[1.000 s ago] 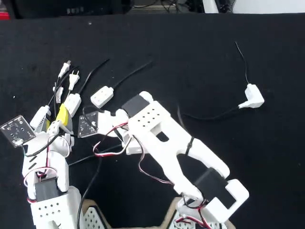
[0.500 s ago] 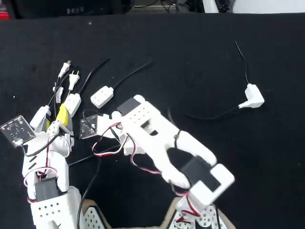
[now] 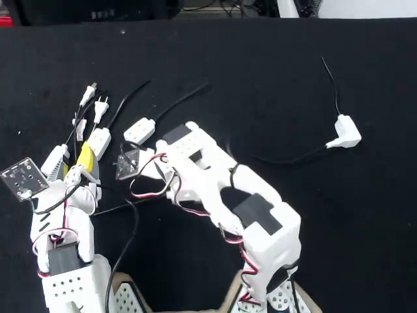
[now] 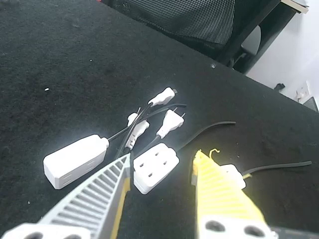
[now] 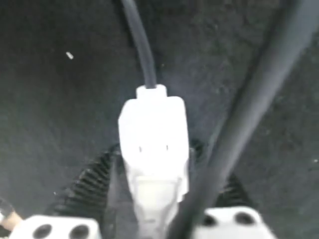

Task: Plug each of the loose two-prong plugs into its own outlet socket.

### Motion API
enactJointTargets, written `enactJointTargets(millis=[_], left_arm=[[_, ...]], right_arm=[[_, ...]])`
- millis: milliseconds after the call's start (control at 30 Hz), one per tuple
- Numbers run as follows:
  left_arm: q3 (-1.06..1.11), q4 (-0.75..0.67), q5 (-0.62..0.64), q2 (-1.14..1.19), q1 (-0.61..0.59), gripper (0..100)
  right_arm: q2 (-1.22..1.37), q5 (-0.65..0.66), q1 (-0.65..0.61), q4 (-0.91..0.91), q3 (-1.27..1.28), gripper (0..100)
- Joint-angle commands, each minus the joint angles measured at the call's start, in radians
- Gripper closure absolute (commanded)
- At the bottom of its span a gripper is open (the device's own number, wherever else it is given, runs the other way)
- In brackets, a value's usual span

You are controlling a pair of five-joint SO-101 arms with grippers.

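The worktop point(image 3: 260, 59)'s left side was crowded by plugs point(image 3: 99, 109), sockets point(image 3: 139, 131) and cords point(image 3: 180, 100); the middle and far edge were unobstructed, save the right arm reaching across the middle and an angled plug point(image 3: 347, 133) by the right edge.

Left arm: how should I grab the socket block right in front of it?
Probably bring the left gripper straight down from above and close across the socket block's plain side walls. It lies flat, holes up, between the open fingers.

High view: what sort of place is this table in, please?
Probably a robotics lab bench: a black table carrying two white arms with bare wiring, loose plugs and sockets, and an office chair behind.
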Motion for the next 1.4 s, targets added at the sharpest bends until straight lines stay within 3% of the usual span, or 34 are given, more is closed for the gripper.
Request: enactJointTargets(millis=[0, 133, 333, 433, 567, 700, 967, 1367], left_arm=[[-0.061, -0.02, 0.009, -0.008, -0.008, 80], [-0.061, -0.017, 0.009, -0.008, -0.008, 80], [-0.061, -0.02, 0.009, -0.008, -0.008, 80], [-0.061, -0.02, 0.009, -0.008, -0.008, 80], [-0.061, -0.018, 0.009, -0.008, -0.008, 80], [-0.044, -0.025, 0.009, -0.008, -0.008, 80], [-0.035, -0.025, 0.006, -0.008, 0.024, 80], [-0.035, -0.023, 0.006, -0.008, 0.022, 80]], right_arm=[[-0.004, -0.137, 0.028, 0.028, -0.039, 99.1], [-0.065, -0.227, 0.163, 0.118, -0.091, 98.8], [-0.236, -0.572, 0.457, 0.288, -0.254, 98.8], [-0.283, -0.666, 0.611, 0.338, -0.377, 98.7], [-0.251, -0.672, 0.781, 0.311, -0.506, 98.7], [-0.116, -0.666, 0.856, 0.282, -0.599, 98.7], [0.271, -0.667, 0.933, 0.245, -0.957, 98.7], [0.785, -0.666, 1.06, 0.414, -1.584, 98.6]])
